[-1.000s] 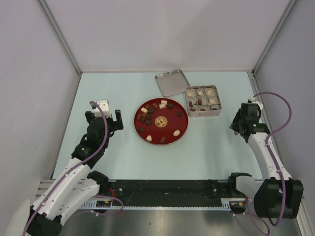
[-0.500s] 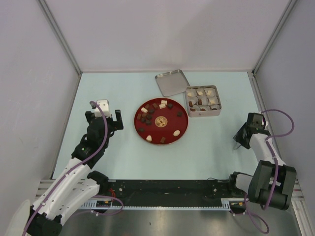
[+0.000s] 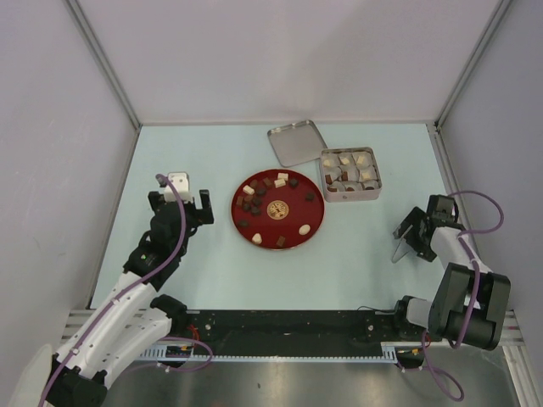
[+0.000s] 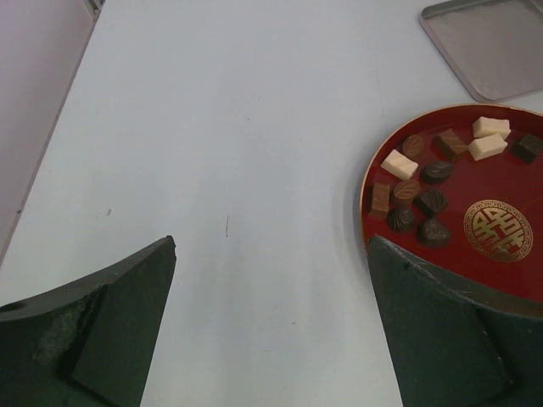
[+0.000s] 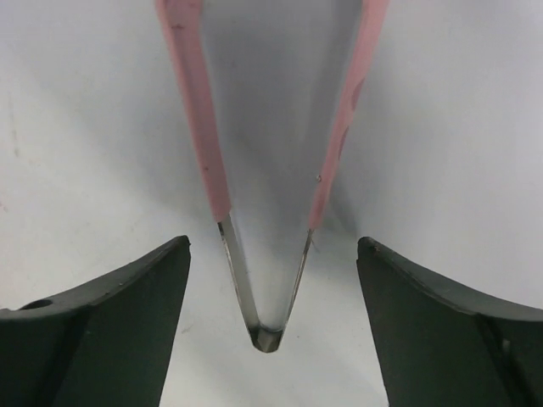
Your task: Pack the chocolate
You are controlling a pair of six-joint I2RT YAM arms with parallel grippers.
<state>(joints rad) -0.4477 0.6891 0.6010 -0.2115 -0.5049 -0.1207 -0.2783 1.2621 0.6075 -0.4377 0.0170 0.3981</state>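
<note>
While pink tongs [image 5: 208,127] lie between the spread, empty jaws of the right gripper [image 5: 273,244], just set down, chocolate [image 3: 254,203] sits on the central red plate [image 3: 316,222], some in the far-right tin [image 3: 352,199]; the left gripper [image 4: 271,243] gapes empty.

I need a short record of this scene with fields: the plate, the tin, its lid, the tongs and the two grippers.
plate: round red plate with a gold emblem, many loose chocolates on it
tin: square metal tin behind and to the right of the plate, partly filled with chocolates
lid: flat metal lid, off, beside the tin
tongs: thin pink tongs, between the right gripper's fingers, not touched by them
left gripper: open, empty, left of the plate
right gripper: open, holding nothing
</note>
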